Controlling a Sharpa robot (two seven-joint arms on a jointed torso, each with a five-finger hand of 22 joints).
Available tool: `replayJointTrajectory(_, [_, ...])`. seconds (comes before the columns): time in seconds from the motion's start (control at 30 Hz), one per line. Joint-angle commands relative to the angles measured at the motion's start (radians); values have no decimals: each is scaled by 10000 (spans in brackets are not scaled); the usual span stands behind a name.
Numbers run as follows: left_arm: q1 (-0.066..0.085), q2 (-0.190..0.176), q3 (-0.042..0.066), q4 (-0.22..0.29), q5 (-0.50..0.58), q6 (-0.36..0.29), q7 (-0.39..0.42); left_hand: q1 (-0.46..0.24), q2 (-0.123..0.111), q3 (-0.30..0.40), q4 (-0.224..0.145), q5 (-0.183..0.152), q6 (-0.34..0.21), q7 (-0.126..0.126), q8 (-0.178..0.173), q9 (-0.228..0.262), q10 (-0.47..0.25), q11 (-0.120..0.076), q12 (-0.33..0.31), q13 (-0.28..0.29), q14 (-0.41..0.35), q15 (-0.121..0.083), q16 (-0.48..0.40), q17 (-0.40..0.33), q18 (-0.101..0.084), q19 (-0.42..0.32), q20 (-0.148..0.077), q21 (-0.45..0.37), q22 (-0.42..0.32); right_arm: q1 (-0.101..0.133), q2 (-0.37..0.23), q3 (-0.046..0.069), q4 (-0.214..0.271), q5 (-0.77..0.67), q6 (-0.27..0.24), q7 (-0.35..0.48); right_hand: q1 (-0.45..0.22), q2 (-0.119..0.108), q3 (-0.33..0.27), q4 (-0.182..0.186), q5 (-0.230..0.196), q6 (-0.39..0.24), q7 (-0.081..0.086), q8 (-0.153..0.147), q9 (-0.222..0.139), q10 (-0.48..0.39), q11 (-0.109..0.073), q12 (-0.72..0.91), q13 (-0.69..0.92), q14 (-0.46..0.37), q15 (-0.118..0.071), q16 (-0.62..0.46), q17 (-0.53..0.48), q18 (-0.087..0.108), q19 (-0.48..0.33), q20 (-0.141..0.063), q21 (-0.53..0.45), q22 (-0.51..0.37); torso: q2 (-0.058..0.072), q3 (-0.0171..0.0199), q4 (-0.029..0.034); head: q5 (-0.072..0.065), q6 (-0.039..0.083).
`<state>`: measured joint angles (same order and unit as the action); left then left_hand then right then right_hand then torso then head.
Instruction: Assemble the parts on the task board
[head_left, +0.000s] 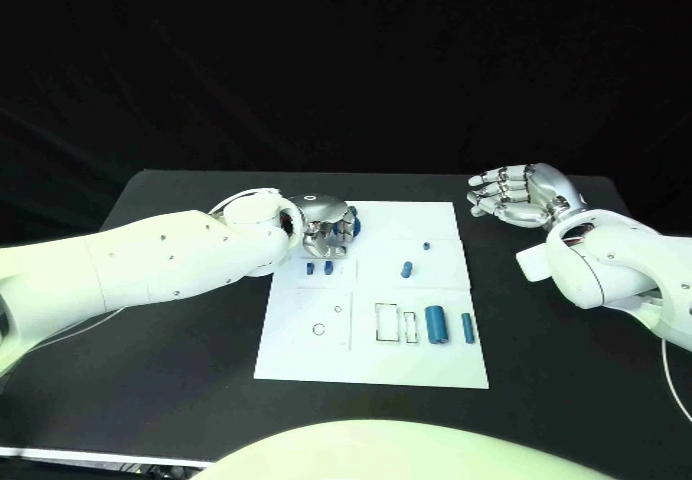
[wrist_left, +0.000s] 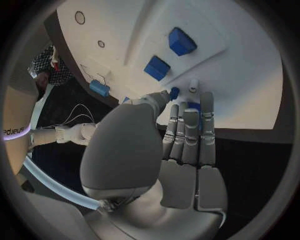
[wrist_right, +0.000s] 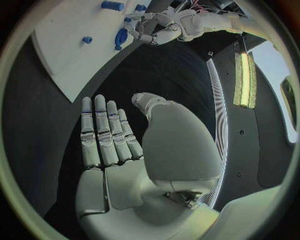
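The assembly looks barely begun: on the white task board (head_left: 372, 345), flat and matte on the black tabletop (head_left: 173, 370), most small blue parts lie loose. A long blue cylinder (head_left: 434, 323) and a thinner one (head_left: 467, 325) rest near outlined slots, a small oval piece (head_left: 408, 268) sits mid-board, and two blocky pieces (head_left: 319, 267) lie by the left hand (head_left: 329, 226). That silver hand reaches down at the board's far corner, fingertips around a small blue part; whether it grips it I cannot tell. The right hand (head_left: 519, 195) hovers beside the board, fingers extended and holding nothing

Left hand (head_left: 326, 226) crowds the task board's (head_left: 433, 225) far-left corner; right side open.
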<state>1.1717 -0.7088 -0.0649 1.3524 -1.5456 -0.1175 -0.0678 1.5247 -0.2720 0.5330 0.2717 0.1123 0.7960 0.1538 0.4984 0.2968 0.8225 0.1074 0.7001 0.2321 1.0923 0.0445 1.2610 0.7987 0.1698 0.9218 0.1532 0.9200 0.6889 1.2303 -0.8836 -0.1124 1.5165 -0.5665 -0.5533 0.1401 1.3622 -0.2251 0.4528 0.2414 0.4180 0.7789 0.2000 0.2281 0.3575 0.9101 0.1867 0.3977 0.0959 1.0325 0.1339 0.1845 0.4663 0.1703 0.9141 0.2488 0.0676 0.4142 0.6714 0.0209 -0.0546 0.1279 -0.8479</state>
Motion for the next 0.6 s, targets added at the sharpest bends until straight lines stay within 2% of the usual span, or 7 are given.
replayJointTrajectory(0.03, [-18, 59, -1, -24, -106, 306, 77, 47, -58, 88, 10, 15, 71, 15, -82, -24, 111, 3, -68, -39, 128, -10, 96, 95, 140, 8, -69, 71, 39, -4, 13, 4, 4, -3, 76, 127, -88, 23, 8, -63, 68, -78, 541, 34, -11, -84, 0, 52, -10, 15, 18, -31, -15, 119, -62, -1, -25, -9, 11, -2, -6, -13, -21])
replayJointTrajectory(0.6, [-69, 115, -5, -156, -71, 624, 55, 2, -84, 213, -16, 28, 147, 13, -212, -72, 238, -14, -185, -134, 322, -20, 328, 316, 138, -14, -72, 201, 149, -3, 18, 4, 17, -1, 73, 128, -88, 23, 8, -63, 68, -78, 541, 34, -11, -84, 0, 52, -10, 15, 18, -31, -15, 119, -62, -1, -25, -9, 4, -6, 7, -60, -44])
